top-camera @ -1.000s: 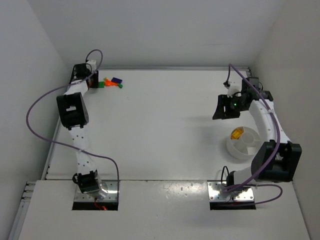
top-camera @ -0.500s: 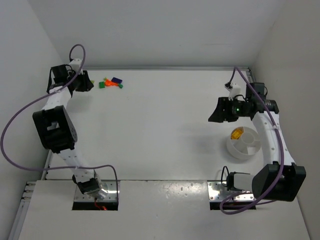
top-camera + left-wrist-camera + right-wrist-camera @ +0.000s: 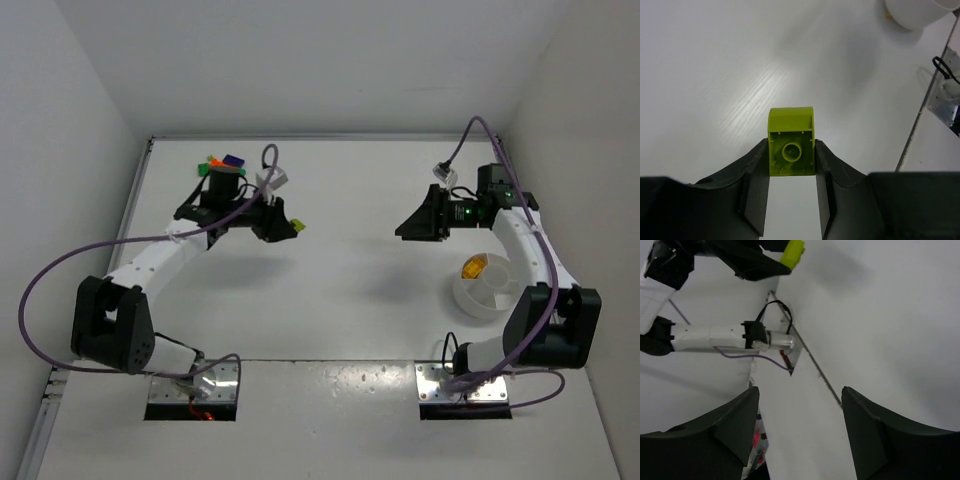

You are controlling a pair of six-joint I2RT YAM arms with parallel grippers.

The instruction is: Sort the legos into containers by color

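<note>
The left gripper [image 3: 791, 148] is pinching a lime brick [image 3: 791, 122] between its jaws, its arm bent and raised. The right gripper [image 3: 800, 397] is hanging with jaws spread wide, its arm arching up.

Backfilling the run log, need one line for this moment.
left gripper: shut on yellow-green lego, mid-air | right gripper: open, empty | divided dish: orange lego inside | other legos: far-left pile

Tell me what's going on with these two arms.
The left gripper is shut on a lime-green brick and holds it above the table, away from the remaining bricks at the far left corner. The right gripper is open and empty, raised near the white dish. One orange brick lies in a compartment of the dish.
</note>
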